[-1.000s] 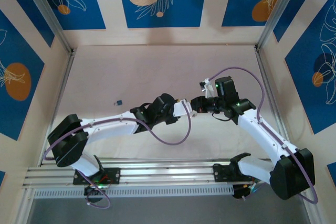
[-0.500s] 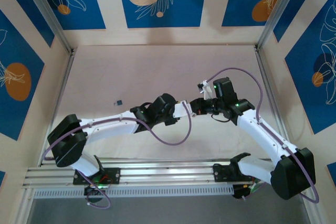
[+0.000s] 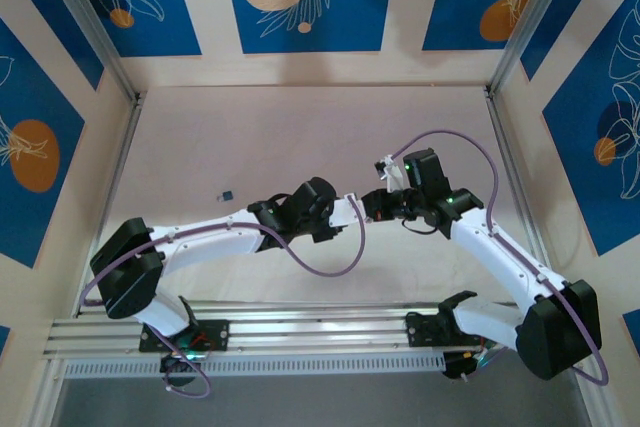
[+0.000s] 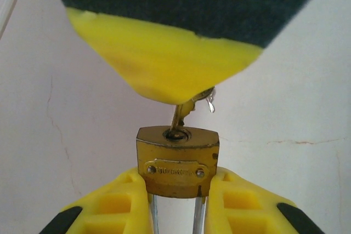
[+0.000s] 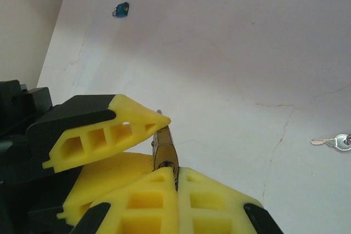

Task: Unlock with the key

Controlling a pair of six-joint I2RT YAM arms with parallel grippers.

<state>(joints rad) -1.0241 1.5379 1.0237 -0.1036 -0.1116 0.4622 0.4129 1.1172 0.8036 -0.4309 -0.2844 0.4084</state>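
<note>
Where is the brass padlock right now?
Low and central in the left wrist view, the brass padlock is clamped in the left hand, just below the right hand, which holds the key in its keyhole.

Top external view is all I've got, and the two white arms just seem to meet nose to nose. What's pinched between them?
Observer: The left gripper clamps a small brass padlock by its body.
Operator: And the other arm?
Observer: The right gripper is shut on a metal key whose blade sits in the padlock's keyhole.
Operator: What's that dark speck beyond the left arm?
Observer: A small blue padlock, lying on the pale table apart from both arms.
</note>
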